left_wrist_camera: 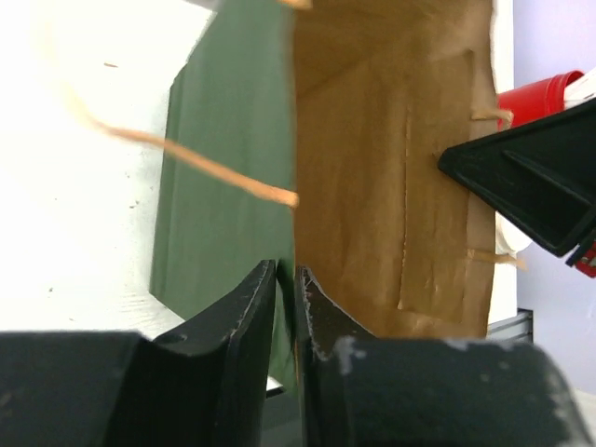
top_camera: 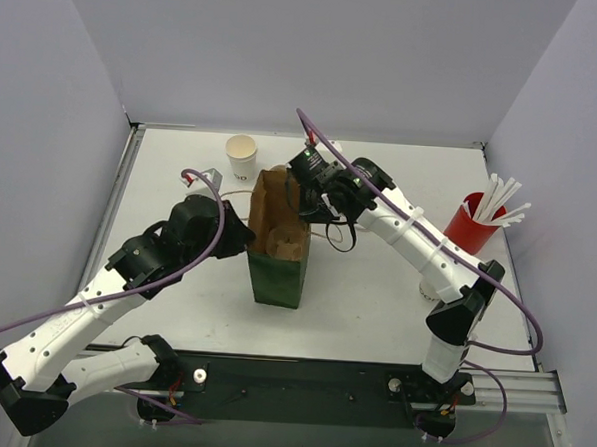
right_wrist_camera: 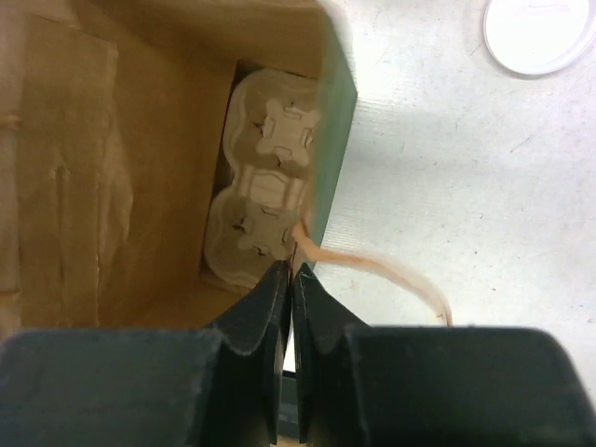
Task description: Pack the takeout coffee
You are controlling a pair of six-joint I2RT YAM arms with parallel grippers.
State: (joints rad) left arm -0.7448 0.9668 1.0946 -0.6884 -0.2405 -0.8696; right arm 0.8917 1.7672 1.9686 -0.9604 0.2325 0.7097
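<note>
A: "Where did the paper cup [top_camera: 241, 156] stand?"

B: "Near the tabletop's far edge, left of the middle; upright, mouth up, no lid on it; well apart from both arms."

A: "And the grippers?"

B: "Both were occupied; the left gripper [left_wrist_camera: 287, 277] was pinched together on the left wall of the bag [top_camera: 276, 272]; the right gripper [right_wrist_camera: 291, 272] was clamped on the bag's right rim, beside a handle; the cup carrier [right_wrist_camera: 265, 186] lay at the bottom inside."

A: "Which arm was nearer?"

B: "Hard to call; the cup lay straight beyond the left gripper, towards the far edge, and off to the left of the right one; either would probably have had to release the bag first."
</note>
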